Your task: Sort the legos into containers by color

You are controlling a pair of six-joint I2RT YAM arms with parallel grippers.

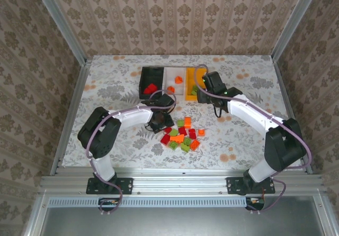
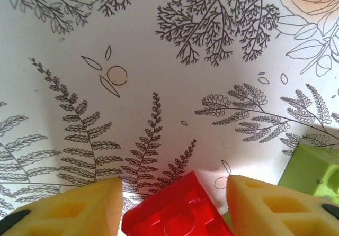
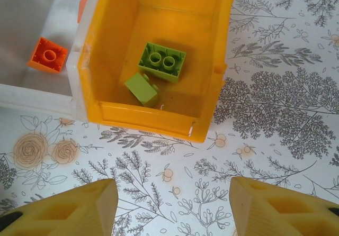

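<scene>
A red brick (image 2: 177, 212) lies on the desk (image 2: 159, 88) between my left fingers (image 2: 100, 204), which stand wide apart and grip nothing. A light green brick (image 2: 312, 170) sits just to their right. My right fingers (image 3: 95, 204) are equally wide and empty. Ahead of them the yellow bin (image 3: 100, 56) holds two green bricks (image 3: 161, 61). The white bin (image 3: 37, 96) to its left holds an orange brick (image 3: 47, 55).
</scene>
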